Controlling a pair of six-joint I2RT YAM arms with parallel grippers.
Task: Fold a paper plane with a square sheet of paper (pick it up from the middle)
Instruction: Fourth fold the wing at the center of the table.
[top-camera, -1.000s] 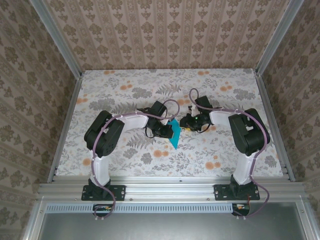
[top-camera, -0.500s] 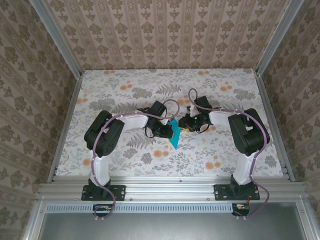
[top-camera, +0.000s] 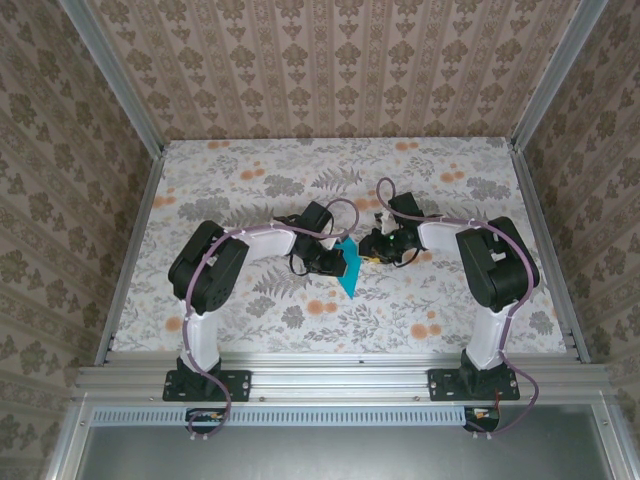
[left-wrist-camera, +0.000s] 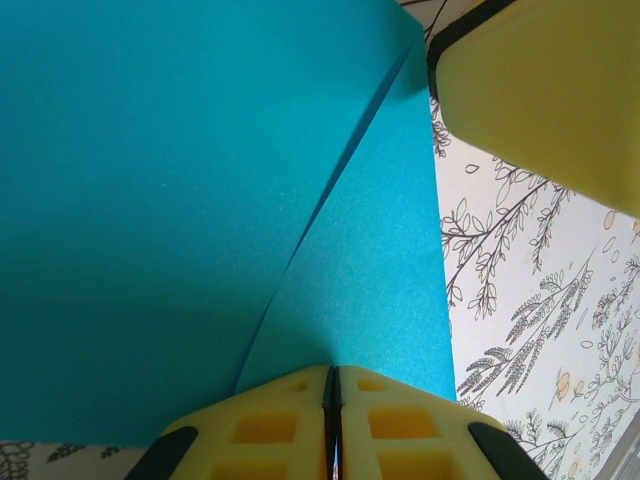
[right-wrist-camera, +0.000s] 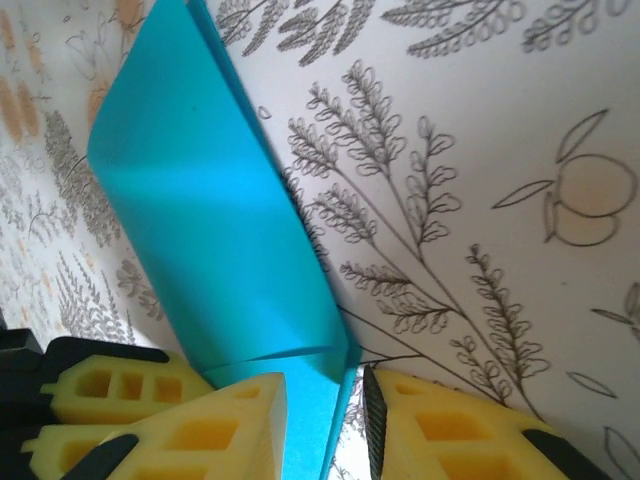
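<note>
Flowered table (top-camera: 250, 170) before you: the folded teal paper (top-camera: 348, 268) stands mid-table, your left gripper (left-wrist-camera: 333, 385) pressing it down with shut tips, your right gripper (right-wrist-camera: 322, 405) straddling its fold, jaws slightly apart.

teal paper sheet (top-camera: 350, 275), loosely folded double, bowed

Folded teal paper (left-wrist-camera: 180, 200) pressed under left claw (left-wrist-camera: 333, 385)

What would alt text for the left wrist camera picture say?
A folded teal sheet of paper, a diagonal fold line across it, is pressed down near its edge by the tips of shut yellow jaws. Another yellow pad shows top right, over the floral table.
</note>
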